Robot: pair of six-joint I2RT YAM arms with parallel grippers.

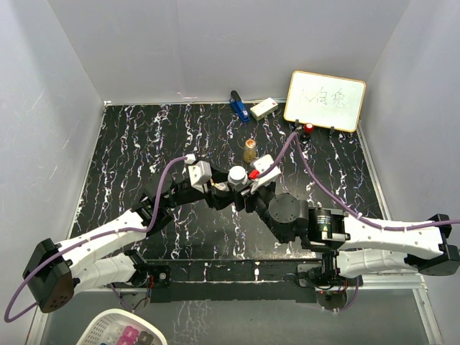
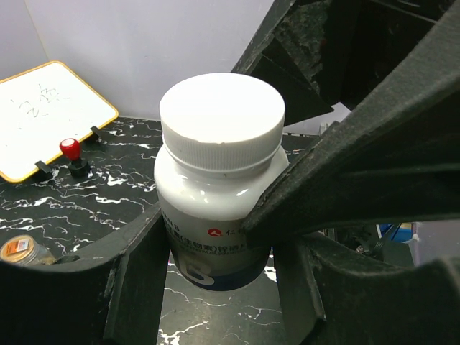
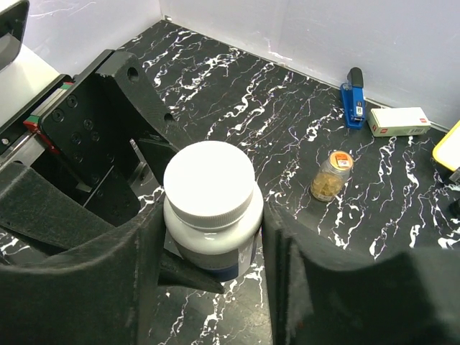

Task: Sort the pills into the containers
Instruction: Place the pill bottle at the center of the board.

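Nearest, the left gripper (image 2: pixel 215 280) pinches the white-capped bottle (image 2: pixel 215 180) low on its body, upright, long axis vertical, near the middle of the table (image 1: pixel 144 144). From the opposite side the right gripper (image 3: pixel 212 251) straddles that bottle, fingers (image 3: pixel 345 287) spread either side just below the cap (image 3: pixel 208 176) (whether they press it yet, I cannot tell). Opening it likely turns on that grip sitting higher, on the cap. Farther back the amber bottle (image 3: pixel 330 176) stands well apart, leaving open room.

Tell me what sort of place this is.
Probably a lab robot test booth: plain white walls box in a black marbled tabletop, two arms are bolted at its near edge, the left claw holding a pill bottle, and a whiteboard stands at the back.
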